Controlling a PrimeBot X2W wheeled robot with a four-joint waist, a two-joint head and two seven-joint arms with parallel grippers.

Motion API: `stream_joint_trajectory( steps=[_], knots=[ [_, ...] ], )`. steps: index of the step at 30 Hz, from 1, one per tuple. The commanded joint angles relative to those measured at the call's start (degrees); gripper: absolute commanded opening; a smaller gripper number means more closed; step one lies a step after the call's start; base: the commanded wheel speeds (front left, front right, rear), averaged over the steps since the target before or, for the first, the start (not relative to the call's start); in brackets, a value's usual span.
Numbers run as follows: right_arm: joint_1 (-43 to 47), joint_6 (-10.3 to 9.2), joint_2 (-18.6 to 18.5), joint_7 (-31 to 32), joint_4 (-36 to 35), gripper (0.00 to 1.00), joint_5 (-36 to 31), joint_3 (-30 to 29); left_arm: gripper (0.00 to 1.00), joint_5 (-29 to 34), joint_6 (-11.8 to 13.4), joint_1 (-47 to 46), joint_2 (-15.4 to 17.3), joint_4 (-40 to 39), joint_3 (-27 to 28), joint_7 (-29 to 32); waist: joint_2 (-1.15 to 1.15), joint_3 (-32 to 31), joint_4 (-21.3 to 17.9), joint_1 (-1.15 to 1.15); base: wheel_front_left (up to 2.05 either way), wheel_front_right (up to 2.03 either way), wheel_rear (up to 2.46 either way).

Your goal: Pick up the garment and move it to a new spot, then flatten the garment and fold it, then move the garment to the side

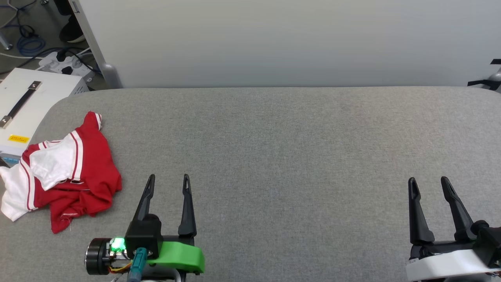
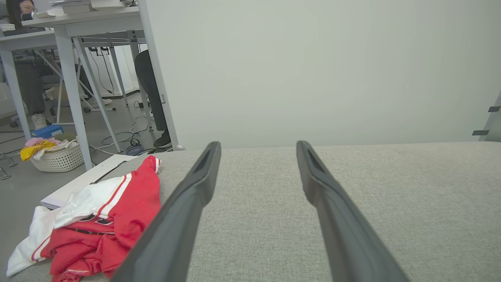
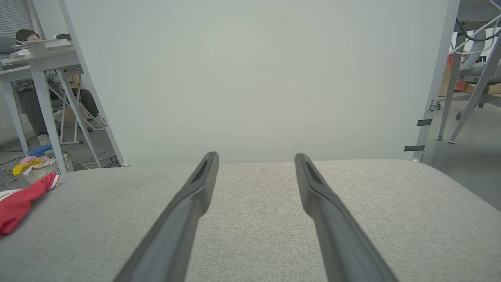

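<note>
Far left, beside the table edge: a white box-shaped case with a black strap handle and a yellow sticker [image 1: 27, 105]. Left wrist view also shows a white woven plastic basket of clothes [image 2: 58, 160] on the floor beyond it. Next, the garment [image 1: 94, 172], a red jersey T-shirt with white short sleeves and red-white striped trim, lies crumpled in a heap at the left edge of the grey fabric-covered table [image 1: 274, 149]. One white sleeve is bunched on top and another white part sits at the table's left edge. The dark bits in the folds are probably the lettering, too bunched to read. Left gripper [image 1: 169, 177] is just right of the heap, not touching it. Its fingers are spread apart with nothing between them, well above the cloth surface, tips pointing to the far edge. The middle of the table is bare grey fabric, with a plain pale flat panel [image 1: 274, 39] standing along the far edge. Right gripper [image 1: 428, 179] is at the near right, well apart from the garment. Its fingers are likewise spread and hold nothing, pointing the same way.
</note>
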Motion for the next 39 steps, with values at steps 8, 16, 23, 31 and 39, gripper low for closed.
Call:
stream_joint_trajectory(
  steps=[8,16,23,31,39],
  knots=[
    [1.52,-0.04,0.07,-1.28,-0.57,1.0,0.39,0.1,1.0,-0.46,0.56,0.68,-0.13,0.51,-0.71,-1.36,0.0,-0.22,0.27,0.0,0.0,0.0,0.0],
    [1.5,-0.04,0.07,-1.28,-0.29,1.0,0.46,0.05,1.0,-0.79,0.34,0.76,-0.13,0.74,-0.63,-1.36,0.0,-0.18,0.42,0.0,0.0,0.0,0.0],
    [1.56,-0.04,0.07,-1.28,-0.23,1.0,0.33,0.08,1.0,-0.83,0.38,0.79,-0.13,0.94,-0.54,-1.36,0.0,-0.17,0.54,0.0,0.0,0.0,0.0],
    [1.51,-0.04,0.07,-1.28,-0.48,1.0,0.17,0.24,1.0,-1.17,0.55,0.33,-0.13,1.2,-0.01,-1.36,0.0,0.09,2.07,0.0,0.0,0.0,0.0],
    [1.25,-0.04,0.07,-1.28,-0.76,1.0,-0.06,0.77,1.0,-1.68,0.82,-0.19,-0.13,1.3,0.83,-1.36,0.0,0.67,6.54,0.0,0.0,0.0,0.0]
  ],
)
